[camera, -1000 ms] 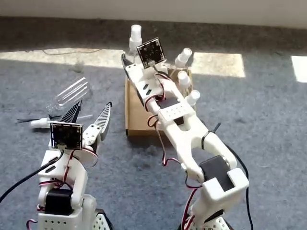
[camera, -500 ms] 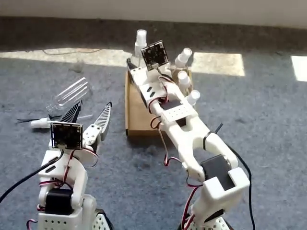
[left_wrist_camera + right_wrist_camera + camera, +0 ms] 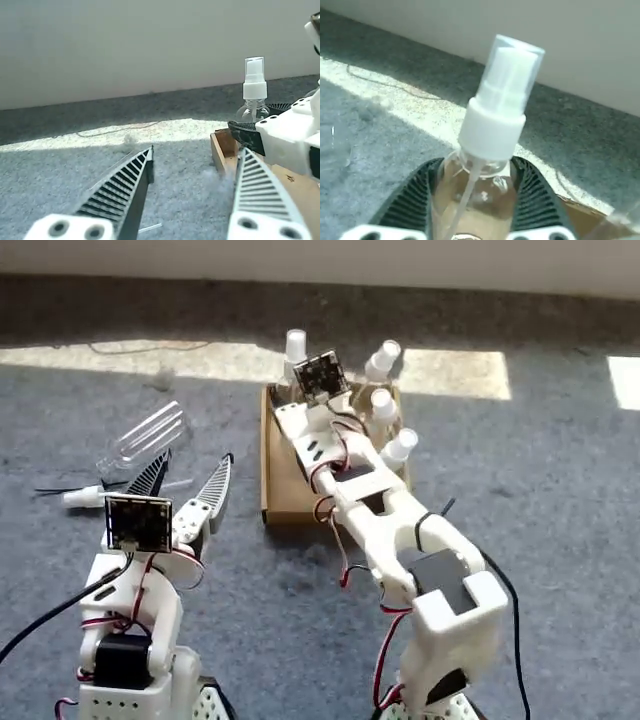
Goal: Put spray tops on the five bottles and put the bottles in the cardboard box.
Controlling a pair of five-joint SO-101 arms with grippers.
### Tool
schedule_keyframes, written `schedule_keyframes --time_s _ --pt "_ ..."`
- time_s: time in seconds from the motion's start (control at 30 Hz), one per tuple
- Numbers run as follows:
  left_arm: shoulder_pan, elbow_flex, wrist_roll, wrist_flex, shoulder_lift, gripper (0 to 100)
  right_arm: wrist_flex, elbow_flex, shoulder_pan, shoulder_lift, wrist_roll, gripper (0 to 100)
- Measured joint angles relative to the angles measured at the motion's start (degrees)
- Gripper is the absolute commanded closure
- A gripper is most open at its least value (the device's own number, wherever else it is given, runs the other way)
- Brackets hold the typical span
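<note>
My right gripper is shut on a clear bottle with a white spray top, held upright at the far left corner of the cardboard box. In the left wrist view the same bottle stands above the box edge. Three capped bottles lean in the box's right side. An uncapped clear bottle and a loose spray top lie on the carpet to the left. My left gripper hangs open and holds nothing, just right of that loose top.
Grey carpet covers the floor, with a sunlit strip behind the box. A thin cable lies near the wall. The right arm stretches over the box's middle.
The right arm has swung the held bottle to the right and lower, from beyond the box's far left corner to right at it. The left arm has stayed still.
</note>
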State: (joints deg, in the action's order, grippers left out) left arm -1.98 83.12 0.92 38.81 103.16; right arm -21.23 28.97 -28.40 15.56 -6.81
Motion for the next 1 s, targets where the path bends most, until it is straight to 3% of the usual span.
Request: schedule_keyframes --time_s 0.27,0.5,1.0 --pt "0.0 0.0 0.0 0.0 0.0 75 -0.79 0.0 0.0 0.35 0.0 99.4" --pt "0.0 0.0 0.0 0.0 0.0 75 -7.74 0.35 -1.49 0.53 -0.09 99.4" --pt "0.0 0.0 0.0 0.0 0.0 75 -7.91 0.44 -1.67 0.53 -0.09 99.4"
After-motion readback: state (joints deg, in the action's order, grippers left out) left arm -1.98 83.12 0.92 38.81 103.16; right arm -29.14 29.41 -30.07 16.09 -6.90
